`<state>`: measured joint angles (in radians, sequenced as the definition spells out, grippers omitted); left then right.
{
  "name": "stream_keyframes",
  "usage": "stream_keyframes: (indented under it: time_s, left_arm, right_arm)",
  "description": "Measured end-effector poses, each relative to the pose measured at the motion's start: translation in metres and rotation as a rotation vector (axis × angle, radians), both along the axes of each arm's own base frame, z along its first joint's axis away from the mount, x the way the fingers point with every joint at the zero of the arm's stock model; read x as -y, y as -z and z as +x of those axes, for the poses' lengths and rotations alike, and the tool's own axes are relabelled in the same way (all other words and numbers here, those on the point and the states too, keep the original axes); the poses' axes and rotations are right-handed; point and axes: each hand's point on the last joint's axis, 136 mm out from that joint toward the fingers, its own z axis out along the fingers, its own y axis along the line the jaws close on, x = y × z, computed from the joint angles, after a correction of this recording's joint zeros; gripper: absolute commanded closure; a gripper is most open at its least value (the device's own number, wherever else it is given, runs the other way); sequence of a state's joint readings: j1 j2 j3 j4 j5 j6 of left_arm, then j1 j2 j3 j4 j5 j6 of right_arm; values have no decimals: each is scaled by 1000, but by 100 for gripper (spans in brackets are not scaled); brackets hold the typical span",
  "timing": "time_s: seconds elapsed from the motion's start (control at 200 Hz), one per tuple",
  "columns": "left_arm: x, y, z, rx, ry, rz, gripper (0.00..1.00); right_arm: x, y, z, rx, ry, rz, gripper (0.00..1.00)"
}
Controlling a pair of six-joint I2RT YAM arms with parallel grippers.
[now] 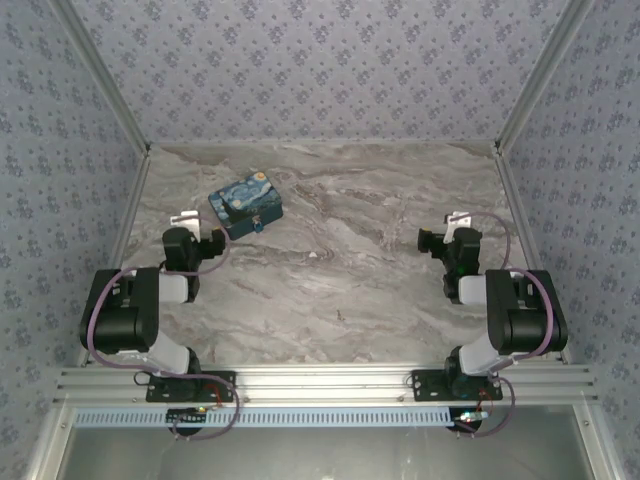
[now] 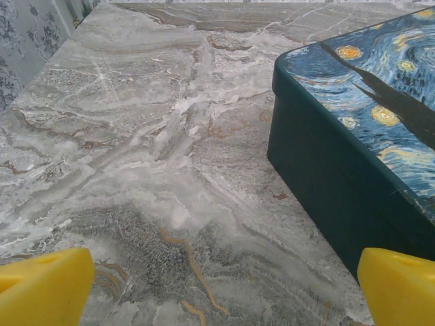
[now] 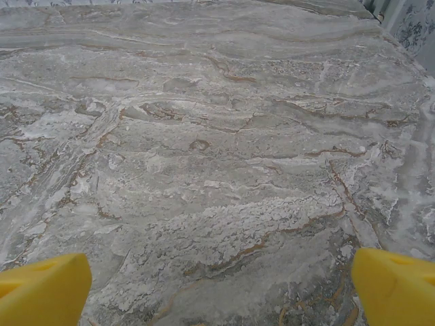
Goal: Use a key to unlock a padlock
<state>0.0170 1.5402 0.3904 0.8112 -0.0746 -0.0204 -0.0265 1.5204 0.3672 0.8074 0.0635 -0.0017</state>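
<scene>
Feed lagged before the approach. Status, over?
Left tool open, beside box. Right tool open, over table. Padlock seemingly at box front, untouched. Nothing between left tool and box.

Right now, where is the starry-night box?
In the top view, the starry-night box lies far left on the marble table, just beyond and right of the left gripper.
</scene>
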Motion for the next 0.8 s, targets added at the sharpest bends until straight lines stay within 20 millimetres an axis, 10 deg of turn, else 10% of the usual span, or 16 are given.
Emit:
stream_keyframes:
  time_s: [0.665, 0.799]
  left_arm:
    - [0, 0, 0, -2, -2, -7, 1]
    - [-1, -23, -9, 11, -12, -12, 1]
  right_arm:
    - [0, 3, 0, -26, -12, 12, 0]
    - [0, -23, 0, -13, -16, 18, 0]
